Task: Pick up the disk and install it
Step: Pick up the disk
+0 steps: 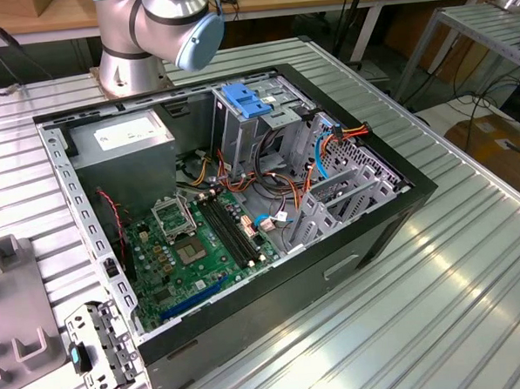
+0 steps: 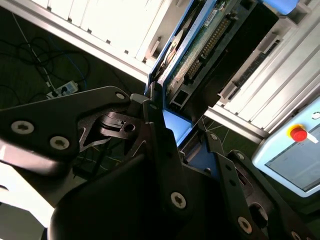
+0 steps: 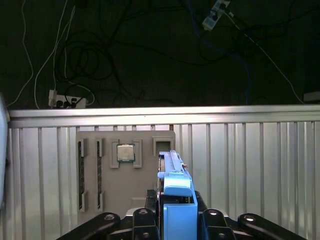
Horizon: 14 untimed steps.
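In the claw (image 3: pixel 178 218), one disk (image 3: pixel 174 172).

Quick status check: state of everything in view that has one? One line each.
gripper: shut on the disk
disk: on edge, held in the gripper
computer case: on its side, panel off, inside exposed
grey tray: processor seated in one pocket, memory sticks in slots

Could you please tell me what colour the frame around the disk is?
Bright blue, edging the dark disk; it shows best in the first wrist view.

Blue-framed disk (image 3: pixel 176 190), seemingly on edge
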Available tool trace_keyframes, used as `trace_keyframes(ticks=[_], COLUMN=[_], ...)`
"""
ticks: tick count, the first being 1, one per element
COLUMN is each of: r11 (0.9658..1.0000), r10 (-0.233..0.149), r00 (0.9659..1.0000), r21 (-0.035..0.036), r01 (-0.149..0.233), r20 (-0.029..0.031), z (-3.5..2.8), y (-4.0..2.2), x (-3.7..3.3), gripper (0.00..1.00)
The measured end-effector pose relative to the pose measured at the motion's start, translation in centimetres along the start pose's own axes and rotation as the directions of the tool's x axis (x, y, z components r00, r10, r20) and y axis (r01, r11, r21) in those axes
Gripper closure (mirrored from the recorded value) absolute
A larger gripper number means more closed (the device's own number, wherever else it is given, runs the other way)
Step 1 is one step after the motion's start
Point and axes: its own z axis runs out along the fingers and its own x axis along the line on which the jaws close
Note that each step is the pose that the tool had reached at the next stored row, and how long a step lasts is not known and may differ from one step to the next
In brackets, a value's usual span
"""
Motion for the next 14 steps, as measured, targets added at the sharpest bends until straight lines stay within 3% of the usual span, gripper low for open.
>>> trace_keyframes(ticks=[14], r11=[1.0000], r10=[0.000], r00=[1.0000], r21=[0.0000], r01=[0.000], r20=[0.0000], z=[-1.88], y=[0.01], x=[-0.06], gripper=[0.63])
